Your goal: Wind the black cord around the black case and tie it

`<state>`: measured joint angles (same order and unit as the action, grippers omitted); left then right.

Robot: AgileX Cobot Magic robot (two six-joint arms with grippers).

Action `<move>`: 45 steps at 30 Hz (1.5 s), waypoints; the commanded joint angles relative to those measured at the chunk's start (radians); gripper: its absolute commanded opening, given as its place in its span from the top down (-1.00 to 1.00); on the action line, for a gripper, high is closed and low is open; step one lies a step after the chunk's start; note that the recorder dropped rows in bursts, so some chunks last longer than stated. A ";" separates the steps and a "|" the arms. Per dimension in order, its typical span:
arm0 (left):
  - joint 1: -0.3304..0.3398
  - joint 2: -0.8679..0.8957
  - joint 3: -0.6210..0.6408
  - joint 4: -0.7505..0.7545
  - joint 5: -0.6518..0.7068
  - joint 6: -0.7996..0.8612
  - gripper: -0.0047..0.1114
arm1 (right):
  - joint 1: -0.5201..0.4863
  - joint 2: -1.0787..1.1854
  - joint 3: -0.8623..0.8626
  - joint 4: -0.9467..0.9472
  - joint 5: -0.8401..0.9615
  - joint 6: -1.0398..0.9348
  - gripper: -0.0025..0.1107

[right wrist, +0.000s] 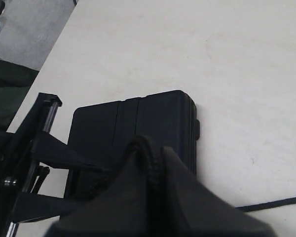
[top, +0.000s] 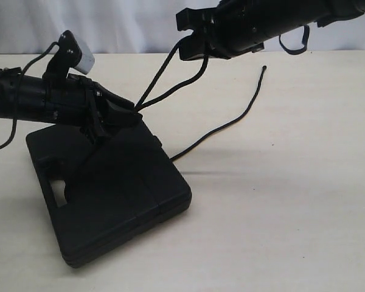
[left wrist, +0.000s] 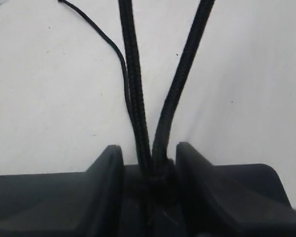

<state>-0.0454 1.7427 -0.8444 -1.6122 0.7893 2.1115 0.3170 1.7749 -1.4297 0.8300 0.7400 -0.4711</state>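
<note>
Closest to us in the outside view is the flat, boxy black case (top: 118, 201) of dull plastic, lying on the pale table (top: 292, 213). Over its far end sits the left gripper (top: 129, 113). The thin, braided black cord (top: 155, 79) climbs from its tip in two lines up to the right gripper (top: 191, 45), which hangs high above the table. One loose end of the cord comes out beside the case and snakes away across the table. I think this is the tying step: the right gripper holds up a loop of the cord, and the left one is closing on its base. I cannot tell from here if the cord goes all the way round the case.

On the left wrist view, the left gripper (left wrist: 150, 170) has its two fingers (left wrist: 108, 173) still apart, either side of the black cord (left wrist: 134, 84), and closing on it. A little lump of cord sits right between them, and two lines of cord run away from it.

On the right wrist view, the right gripper (right wrist: 153, 173) is pinched shut on the cord, with the black case (right wrist: 158, 116) well below it. The loose end of the black cord (right wrist: 274, 202) lies on the table near the case.

Next, I think the right gripper should pull away gently while the left one holds firm at the case, so the knot closes and does not slip.
</note>
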 commanded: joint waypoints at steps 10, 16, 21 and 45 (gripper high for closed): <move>-0.002 0.060 -0.030 -0.023 0.032 0.031 0.55 | 0.000 -0.009 -0.005 -0.008 0.028 -0.025 0.87; -0.002 0.060 -0.045 -0.019 0.003 0.031 0.92 | 0.000 -0.009 -0.005 -0.008 0.047 -0.019 0.45; -0.002 0.060 -0.045 -0.013 -0.015 0.031 0.92 | -0.014 -0.011 -0.007 -0.016 0.046 0.001 -0.07; -0.002 0.060 -0.045 0.112 0.007 0.031 0.92 | -0.106 0.518 -0.365 -1.048 0.109 0.839 -0.17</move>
<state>-0.0454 1.8032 -0.8792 -1.5009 0.7863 2.1115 0.2126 2.2304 -1.7385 -0.1962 0.8612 0.3402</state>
